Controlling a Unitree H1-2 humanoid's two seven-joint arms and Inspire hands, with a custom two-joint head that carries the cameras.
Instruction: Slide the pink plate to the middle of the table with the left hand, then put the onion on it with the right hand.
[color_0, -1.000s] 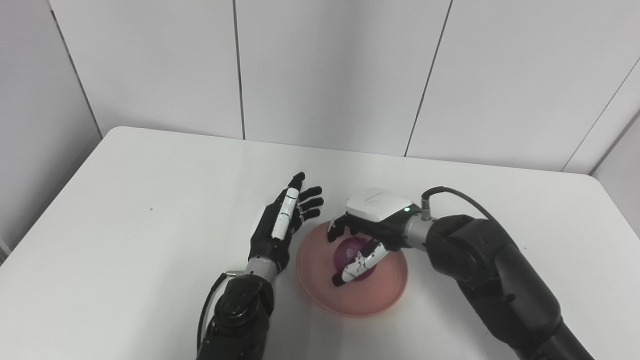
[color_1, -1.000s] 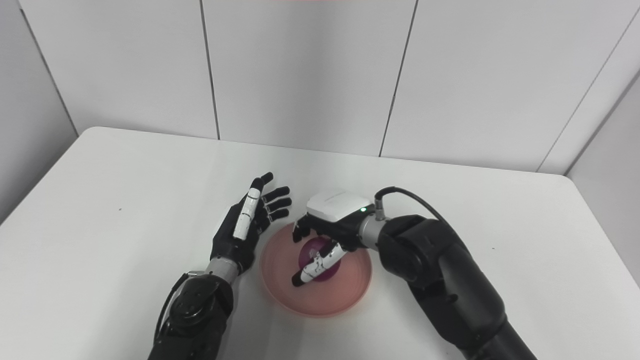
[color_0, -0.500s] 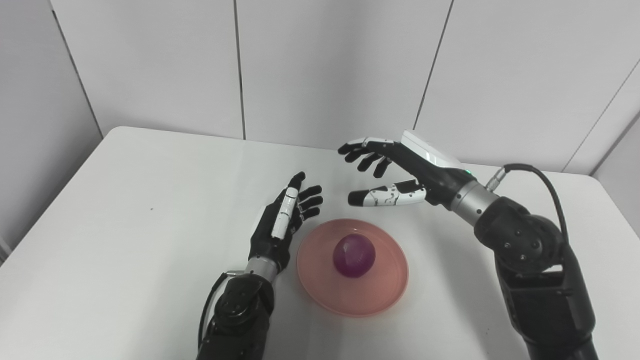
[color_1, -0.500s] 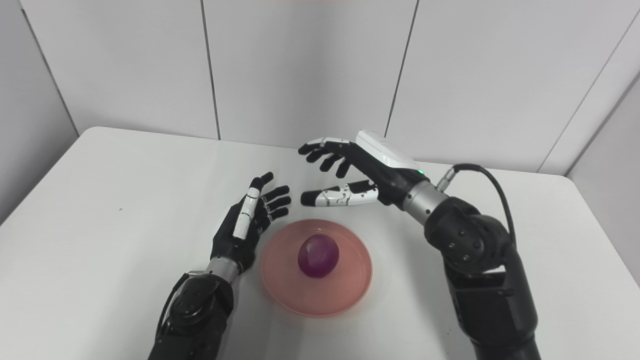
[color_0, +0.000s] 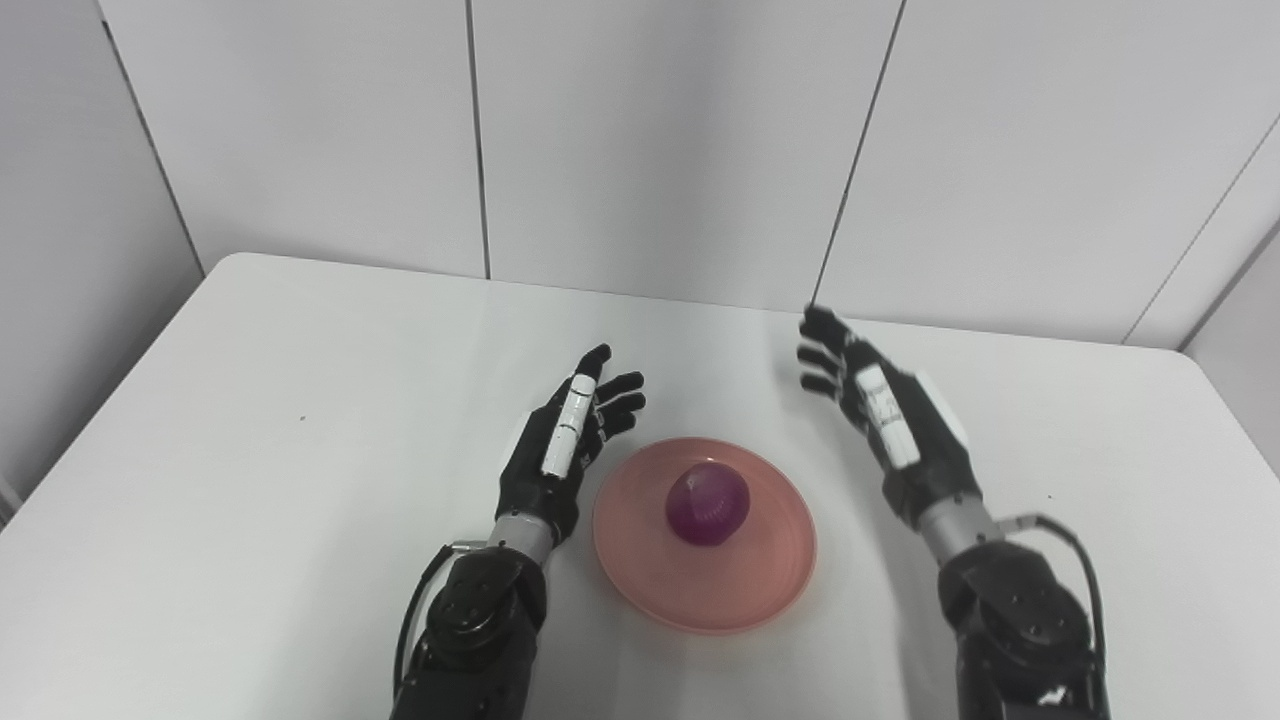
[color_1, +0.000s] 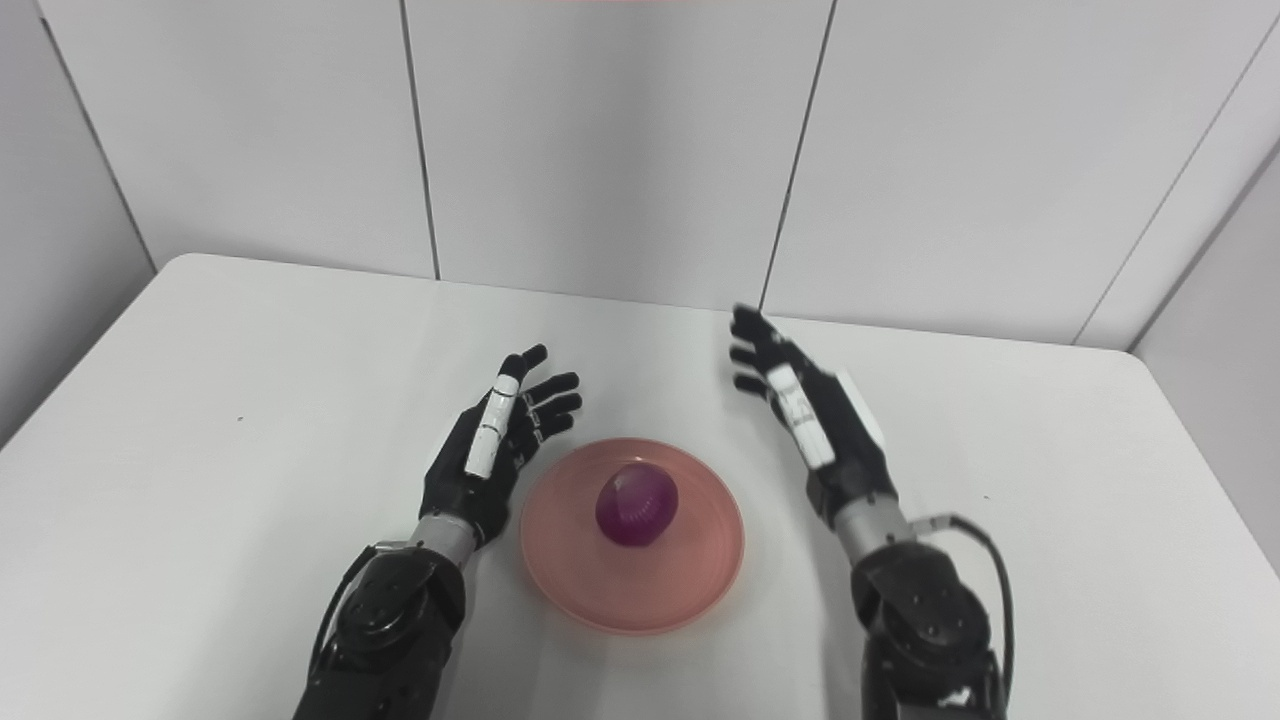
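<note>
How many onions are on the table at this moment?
1. The onion lies on the pink plate near the middle of the table, between the open left hand and right hand. Nothing seems hidden.

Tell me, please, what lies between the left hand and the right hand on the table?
Between the left hand and the right hand lies the pink plate, with the purple onion resting on its middle. Both eye views show this.
</note>
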